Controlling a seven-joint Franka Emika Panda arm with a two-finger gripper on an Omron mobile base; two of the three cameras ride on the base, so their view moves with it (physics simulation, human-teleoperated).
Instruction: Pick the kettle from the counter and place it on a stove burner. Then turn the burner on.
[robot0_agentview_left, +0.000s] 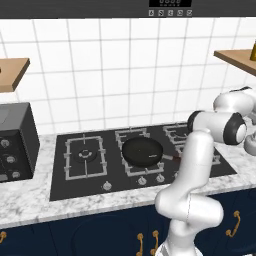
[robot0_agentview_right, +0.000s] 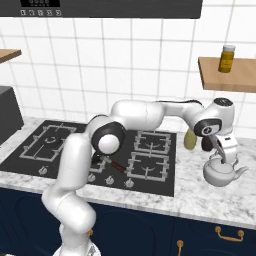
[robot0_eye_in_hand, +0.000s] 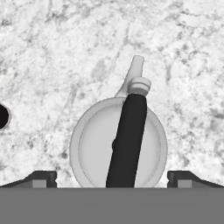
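Note:
The silvery-grey kettle (robot0_agentview_right: 221, 173) sits on the marbled counter (robot0_agentview_right: 200, 195) to the right of the black cooktop, its spout pointing right. My gripper (robot0_agentview_right: 228, 158) hangs directly over it, close to the top handle. In the hand view the kettle (robot0_eye_in_hand: 94, 146) lies straight below, and its dark handle (robot0_eye_in_hand: 127, 140) runs between my fingertips. The gripper (robot0_eye_in_hand: 113, 178) is open, with the fingers spread wider than the kettle's handle and holding nothing. A stove burner (robot0_agentview_left: 85, 155) with a round dark cap sits in the wide square grate at the cooktop's left.
A black frying pan (robot0_agentview_left: 142, 151) rests on the middle grate, its handle pointing towards the front right. Knobs (robot0_agentview_left: 142, 181) line the cooktop's front edge. A yellow-green object (robot0_agentview_right: 190, 140) stands behind the kettle. A dark appliance (robot0_agentview_left: 15, 142) occupies the counter's left end. A wooden shelf (robot0_agentview_right: 227, 75) carries a bottle.

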